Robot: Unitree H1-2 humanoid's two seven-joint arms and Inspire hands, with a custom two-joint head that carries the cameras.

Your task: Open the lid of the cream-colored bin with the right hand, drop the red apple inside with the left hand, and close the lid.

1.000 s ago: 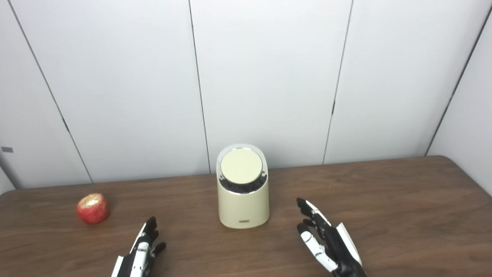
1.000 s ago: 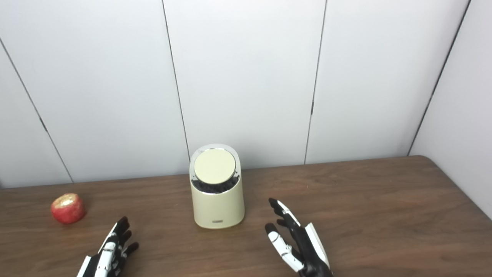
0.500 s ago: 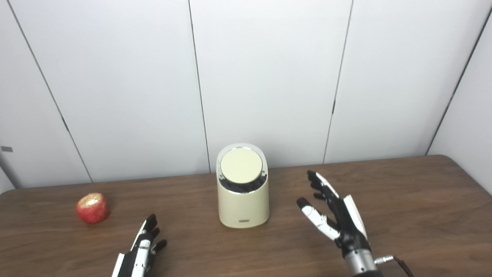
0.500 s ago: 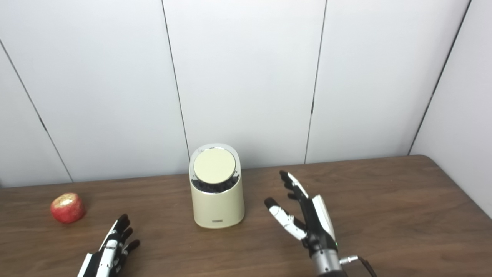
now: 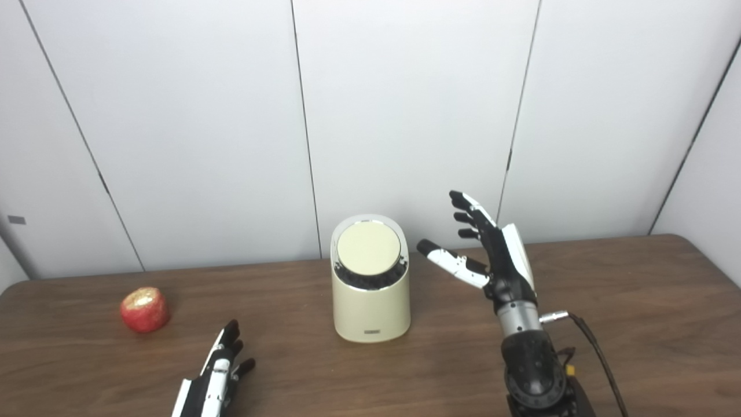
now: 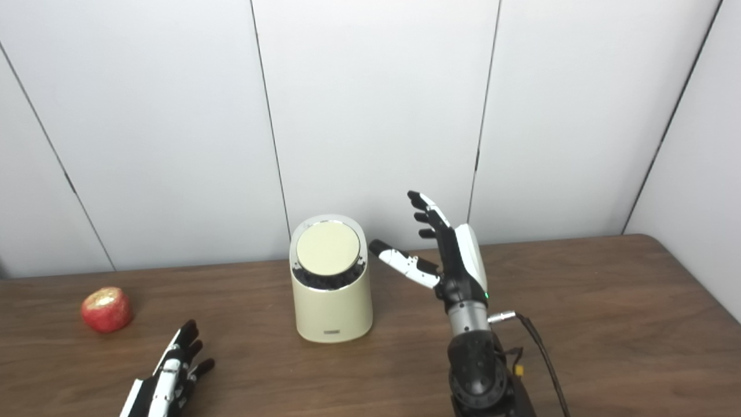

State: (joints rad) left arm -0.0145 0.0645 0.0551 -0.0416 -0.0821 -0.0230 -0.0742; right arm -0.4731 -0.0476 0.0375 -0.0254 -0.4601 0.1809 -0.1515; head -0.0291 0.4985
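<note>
Cream-colored cylindrical plastic bin (image 5: pixel 371 284) stands upright at mid dark wooden surface (image 5: pixel 637 301), its round lid (image 5: pixel 369 249) shut. Red apple (image 5: pixel 144 310) lies well apart to its left, untouched. Right hand (image 5: pixel 492 255) is raised just beside the bin's right, fingers spread, holding nothing. Left hand (image 5: pixel 217 376) sits low near the front edge, fingers apart, empty.

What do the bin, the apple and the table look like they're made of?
Bin: likely matte cream plastic, with a shiny, chrome-like rim around the lid. Apple: red with a glittery gold patch on top, so possibly artificial; hard to tell. Table: dark brown wood grain, perhaps laminate.
</note>
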